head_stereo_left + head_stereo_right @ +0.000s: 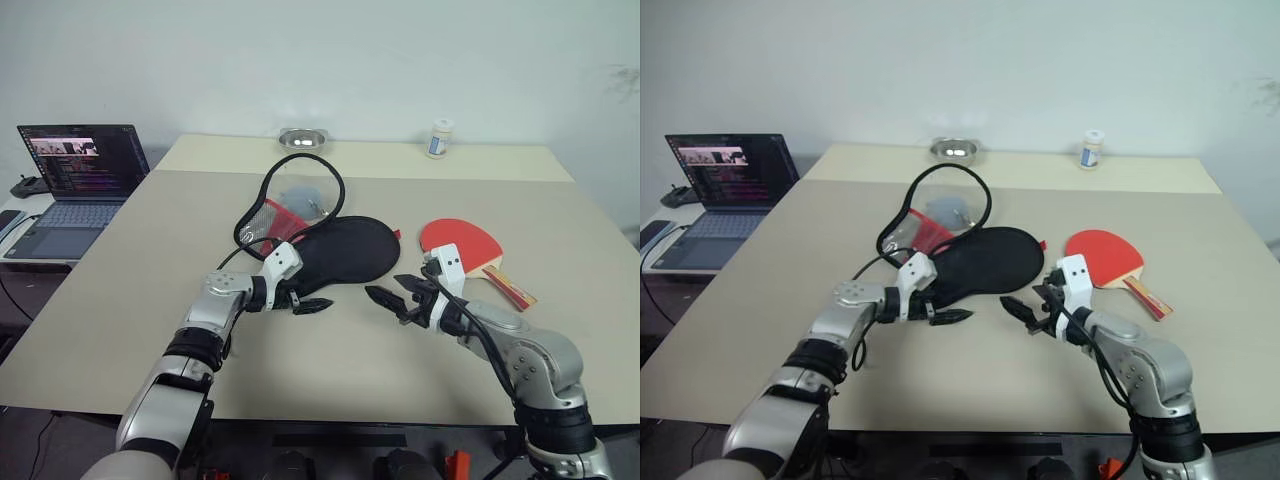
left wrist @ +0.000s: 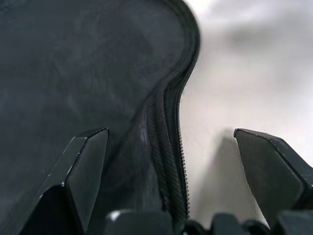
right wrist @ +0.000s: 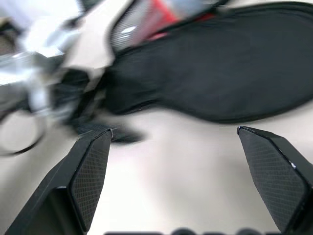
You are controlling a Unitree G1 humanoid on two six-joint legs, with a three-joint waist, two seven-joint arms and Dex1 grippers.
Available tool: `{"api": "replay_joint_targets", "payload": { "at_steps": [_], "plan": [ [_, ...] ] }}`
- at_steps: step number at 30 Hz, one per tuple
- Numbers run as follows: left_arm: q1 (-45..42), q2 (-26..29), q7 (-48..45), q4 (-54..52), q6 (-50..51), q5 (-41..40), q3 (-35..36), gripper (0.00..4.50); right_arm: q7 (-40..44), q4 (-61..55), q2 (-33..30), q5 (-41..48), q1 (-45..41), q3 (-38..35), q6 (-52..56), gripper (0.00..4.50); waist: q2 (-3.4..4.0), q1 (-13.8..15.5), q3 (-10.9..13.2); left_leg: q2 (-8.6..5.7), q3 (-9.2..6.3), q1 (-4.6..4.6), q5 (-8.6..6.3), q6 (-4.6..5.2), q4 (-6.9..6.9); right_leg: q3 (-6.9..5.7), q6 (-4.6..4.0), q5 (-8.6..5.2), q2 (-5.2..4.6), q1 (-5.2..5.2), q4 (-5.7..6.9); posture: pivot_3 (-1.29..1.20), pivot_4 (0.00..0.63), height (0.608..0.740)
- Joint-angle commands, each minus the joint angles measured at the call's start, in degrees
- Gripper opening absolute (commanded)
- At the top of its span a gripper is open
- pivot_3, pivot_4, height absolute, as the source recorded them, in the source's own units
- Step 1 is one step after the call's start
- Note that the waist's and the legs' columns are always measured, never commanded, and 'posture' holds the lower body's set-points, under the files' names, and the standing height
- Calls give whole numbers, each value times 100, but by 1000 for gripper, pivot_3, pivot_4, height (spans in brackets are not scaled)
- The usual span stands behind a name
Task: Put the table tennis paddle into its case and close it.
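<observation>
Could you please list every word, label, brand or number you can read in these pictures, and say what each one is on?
No text can be read.
Laptop: lines on the screen, too small to read.
White bottle: blue label, too small to read.
Case: no lettering visible.
Table tennis paddle: no marking visible.

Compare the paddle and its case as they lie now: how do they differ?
The case is black, unzipped, its flap propped up; the table tennis paddle is red, flat and outside the case. The left gripper is at the case's edge; the paddle lies beyond the right gripper. Both rest on the table.
</observation>
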Motion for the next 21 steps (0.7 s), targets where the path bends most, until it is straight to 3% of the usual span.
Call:
{"api": "replay_joint_targets", "payload": {
  "at_steps": [1, 3, 7, 14, 21],
  "plan": [
    [-117, -52, -117, 341, -197, 227, -172, 4311, 32, -314, -88, 45, 32, 4, 0, 4500, -1, -2, -2, 0, 0, 2, 0, 0, 0, -1, 0, 0, 0, 0, 1, 0, 150, 740],
    [-169, -63, -203, 451, -187, 261, -189, 3879, -18, -339, -114, -3, 47, -43, -33, 4500, -1, 1, -5, 0, -1, 3, 0, 0, 1, -2, 0, 0, 0, 1, 3, 0, 150, 740],
    [-196, -95, -363, 384, 108, 227, -203, 2471, -26, -511, -261, 55, 99, -236, -21, 4500, -1, 4, -5, 0, 0, 1, 0, 0, 1, -2, 0, 0, 0, 1, 0, 0, 150, 740],
    [233, -75, -410, -963, 1435, -60, -150, 21, 587, -1364, -1287, 689, 544, -860, 215, 4500, -1, 14, -5, -4, -1, -7, 0, 0, 0, -1, 1, -1, -4, 2, -13, 0, 150, 740],
    [958, -84, -263, -3240, 3429, -568, -252, 21, 1265, -1382, -2438, 825, 976, -1539, 55, 4500, -2, 4, -5, -2, -2, -5, 0, 0, -1, 0, 2, -1, -4, 2, -12, 0, 150, 740]
  ]
}}
